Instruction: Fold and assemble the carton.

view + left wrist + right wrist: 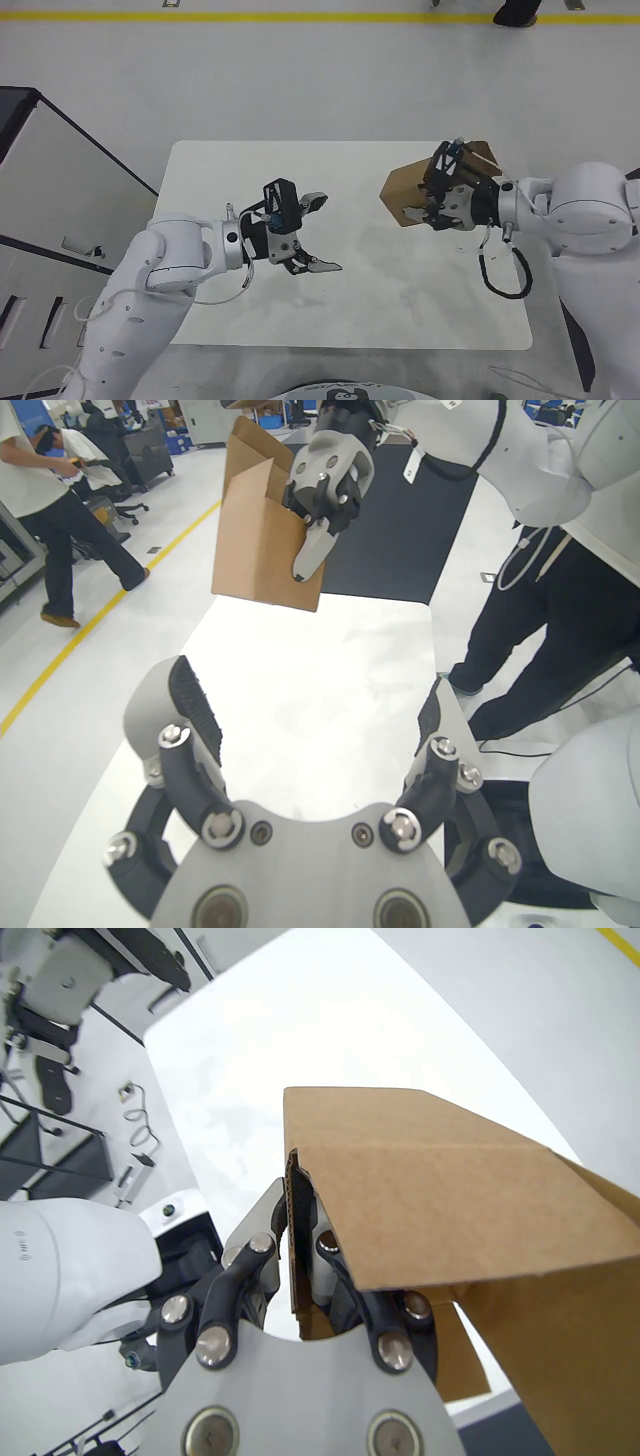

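Observation:
A brown cardboard carton point(403, 188) hangs above the right part of the white table point(350, 300), partly unfolded with flaps standing out. My right gripper point(420, 215) is shut on one wall of the carton point(425, 1188); the cardboard edge sits pinched between its pads point(278, 1223). In the left wrist view the carton point(250, 545) shows ahead with the right gripper point(312, 550) clamped on its side. My left gripper point(318, 233) stands open over the table's middle, well short of the carton, with nothing between its fingers point(197, 700).
A black-framed rack point(60, 190) stands off the table's left side. A person's dark trouser legs point(540, 640) stand close to the table's near side, toward its right end. A black cable point(500, 275) loops from the right arm over the table's right edge.

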